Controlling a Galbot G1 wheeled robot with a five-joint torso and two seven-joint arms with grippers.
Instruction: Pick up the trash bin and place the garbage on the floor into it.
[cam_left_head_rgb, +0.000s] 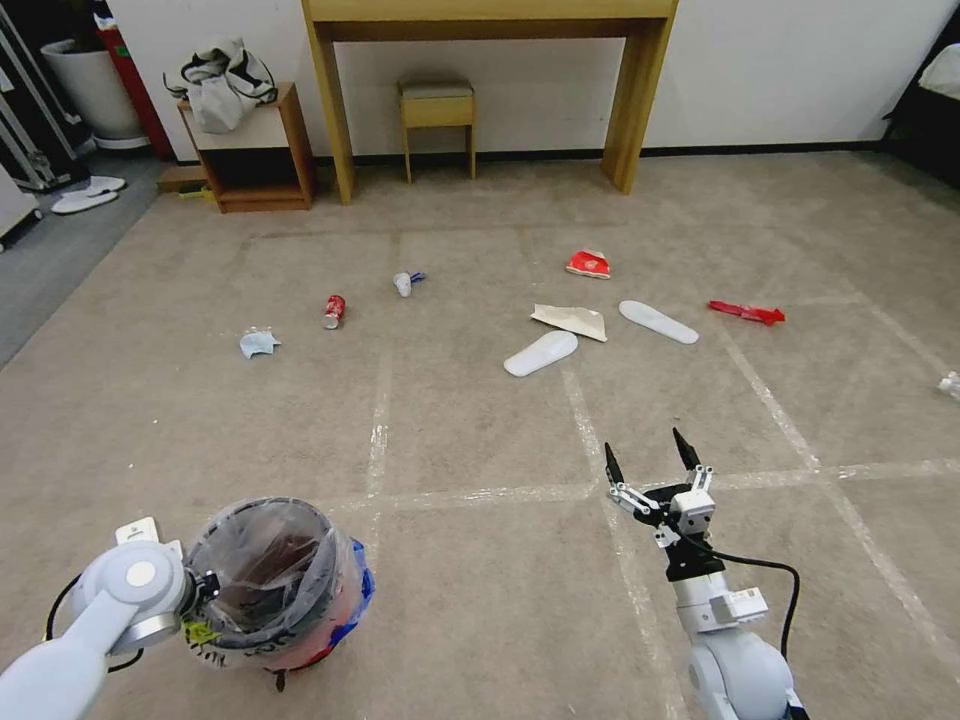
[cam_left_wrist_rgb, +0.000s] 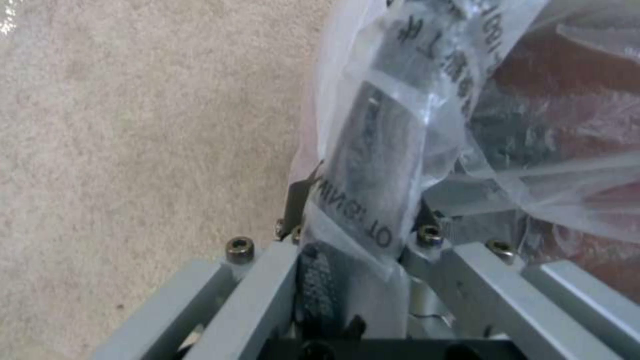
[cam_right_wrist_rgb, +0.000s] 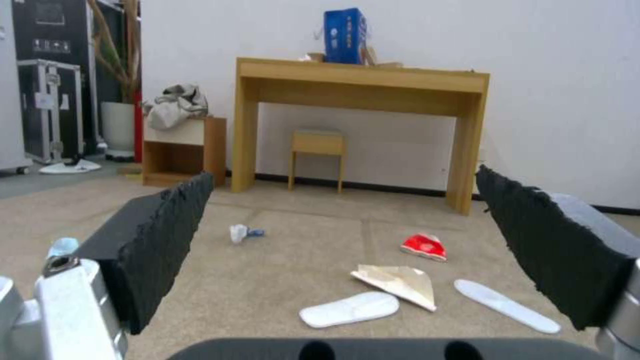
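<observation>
- Both arms (cam_left_head_rgb: 735, 665) are pale grey-white with rounded joints.
- Black cable (cam_left_head_rgb: 770, 570) loops beside the right wrist.
- Black ridged fingers (cam_right_wrist_rgb: 160, 240); silver linkages with hex screws (cam_left_wrist_rgb: 240, 248).

The floor (cam_left_head_rgb: 480, 560) is beige-brown carpet crossed by worn whitish tape lines. Litter lies scattered over it: a blue mask (cam_left_head_rgb: 258, 343), a red can (cam_left_head_rgb: 334, 311), a white cup (cam_left_head_rgb: 403, 283), two flat white slipper soles (cam_left_head_rgb: 541, 353) with crumpled beige paper (cam_left_head_rgb: 571, 320) between them, a squashed red carton (cam_left_head_rgb: 589, 264) farther back, and a red wrapper (cam_left_head_rgb: 747, 312) well apart to the right.
</observation>
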